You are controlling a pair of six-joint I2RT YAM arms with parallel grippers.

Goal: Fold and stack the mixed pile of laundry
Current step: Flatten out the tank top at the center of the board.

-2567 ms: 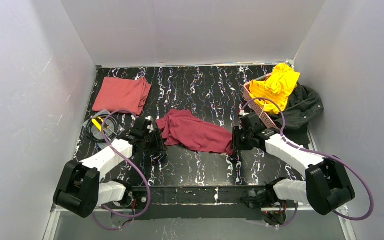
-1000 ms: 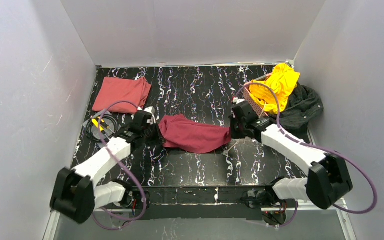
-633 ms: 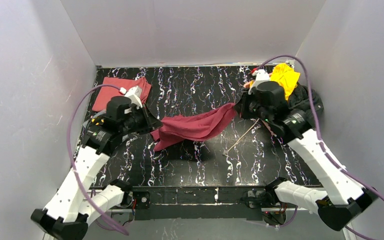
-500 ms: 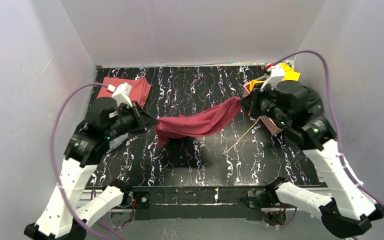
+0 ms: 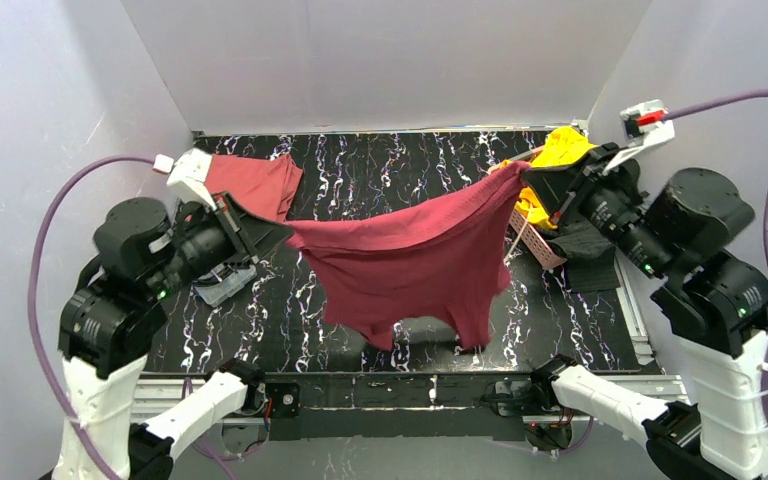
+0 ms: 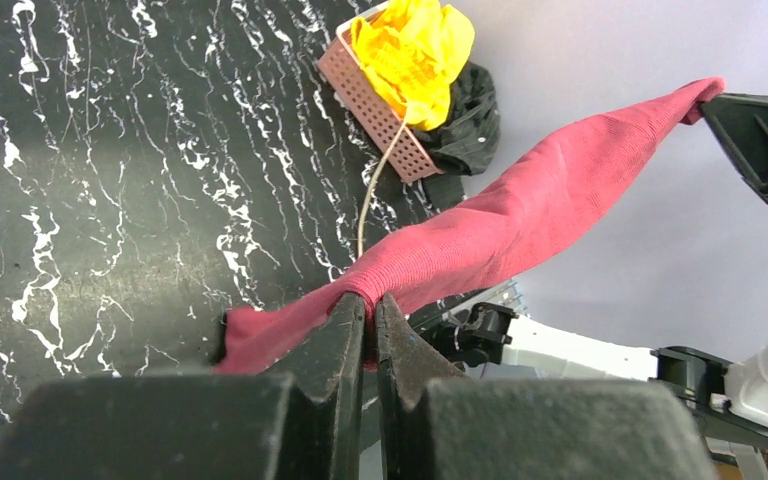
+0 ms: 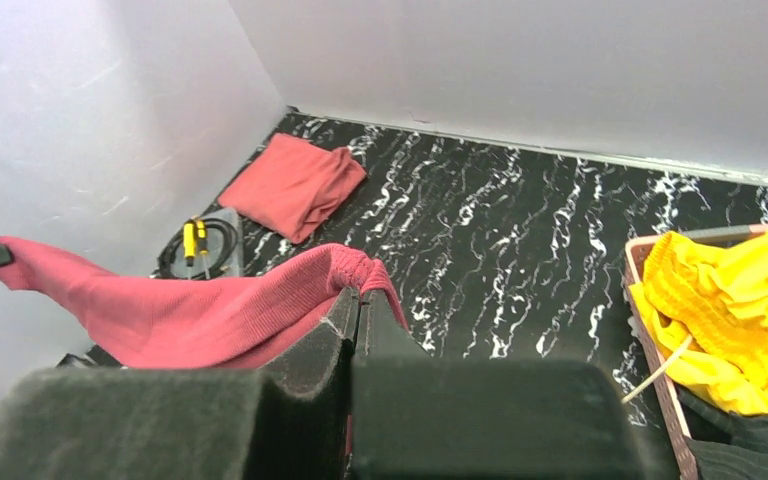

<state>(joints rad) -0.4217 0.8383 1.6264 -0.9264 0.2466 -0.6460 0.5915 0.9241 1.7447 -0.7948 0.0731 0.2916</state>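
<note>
Hanging between end effectors (image 5: pixel 282 232) (image 5: pixel 530 178): maroon garment (image 5: pixel 410 255)

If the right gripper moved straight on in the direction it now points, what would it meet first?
The right gripper is shut on the maroon garment, so that cloth is already at its tips. Beyond it, probably the table; depth is unclear.

We see the left arm (image 5: pixel 100 330) and right arm (image 5: pixel 720 290) built of white shells between bulky black joint housings. A lilac cable (image 5: pixel 730 98) loops off each wrist beside a small white block (image 5: pixel 188 175). The fingers (image 6: pixel 332 345) are matte black wedges.
</note>
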